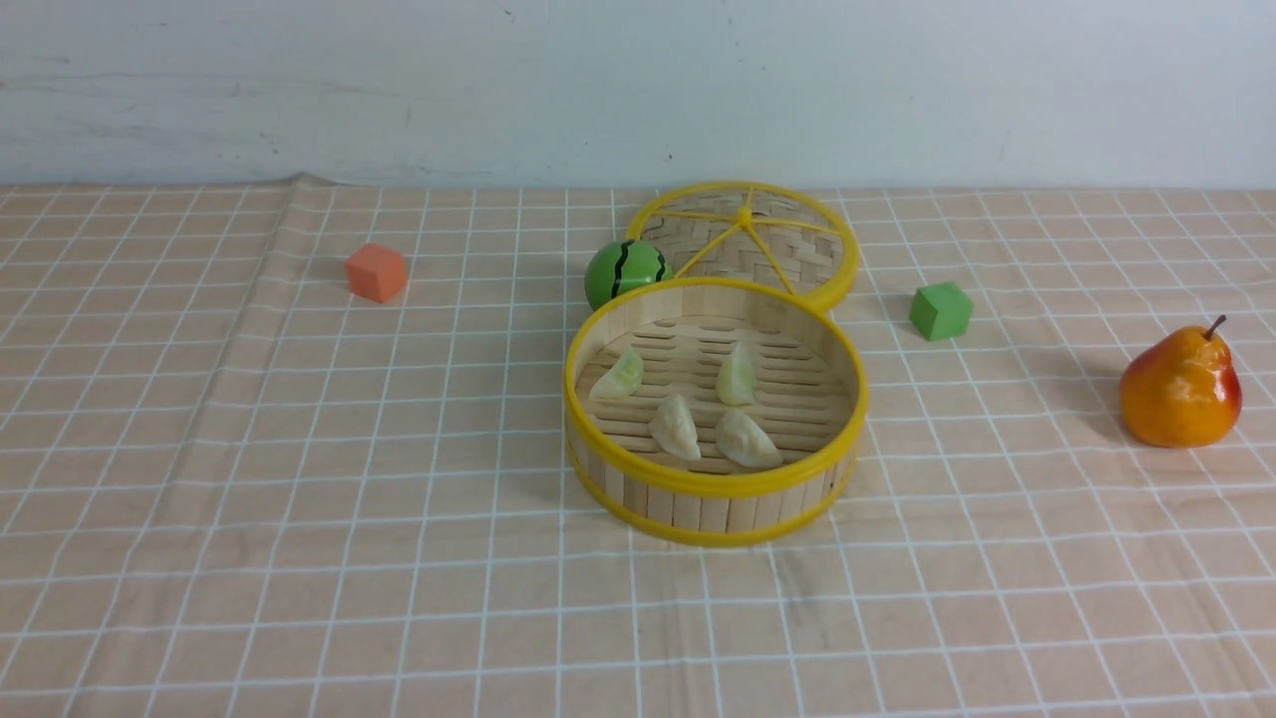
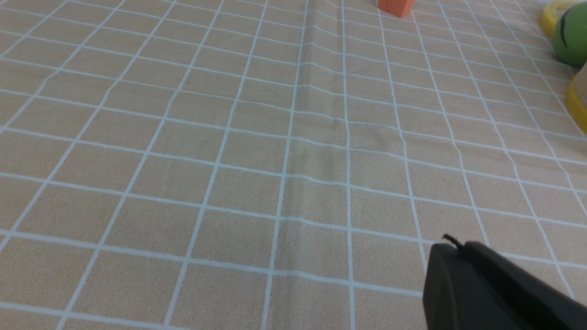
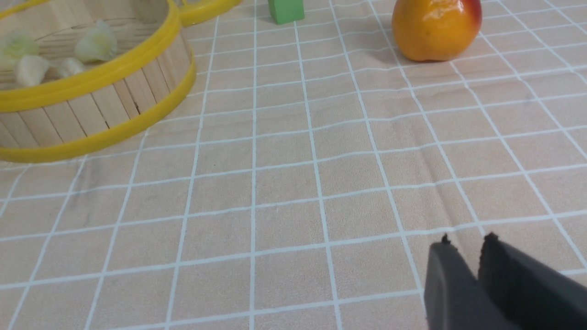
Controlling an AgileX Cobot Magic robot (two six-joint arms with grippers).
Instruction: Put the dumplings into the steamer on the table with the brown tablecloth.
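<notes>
I'm seeing very little of the robot itself. In the left wrist view, the left gripper (image 2: 458,250) is showing as a matte black block with a rounded corner — a thin dark thread is sticking up from its tip. In the right wrist view, the right gripper (image 3: 465,245) is showing as two dark grey-black fingers (image 3: 442,275) with smooth faces and small nubs at the tips — no screws or markings visible.

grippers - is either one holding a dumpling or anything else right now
Nothing is held. The left gripper has closed, empty jaws and the right gripper has partly open, empty jaws; all four dumplings lie in the steamer.
</notes>
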